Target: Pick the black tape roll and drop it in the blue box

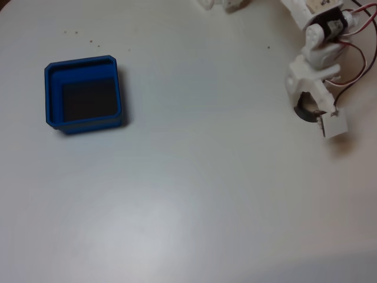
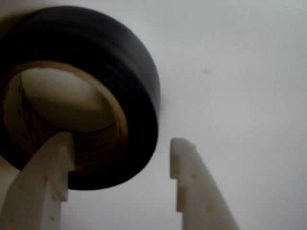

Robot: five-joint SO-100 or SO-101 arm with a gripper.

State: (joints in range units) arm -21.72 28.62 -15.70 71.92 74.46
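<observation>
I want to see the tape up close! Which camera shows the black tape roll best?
The wrist view: the black tape roll is big there, with its beige core and one gripper finger inside. In the fixed view it is a small dark piece, mostly hidden under the arm.

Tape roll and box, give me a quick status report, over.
Gripper open, one finger inside the tape roll core, other outside its wall. Roll on the table, not lifted. Blue box empty, far left in the fixed view. Table between them bare.
</observation>
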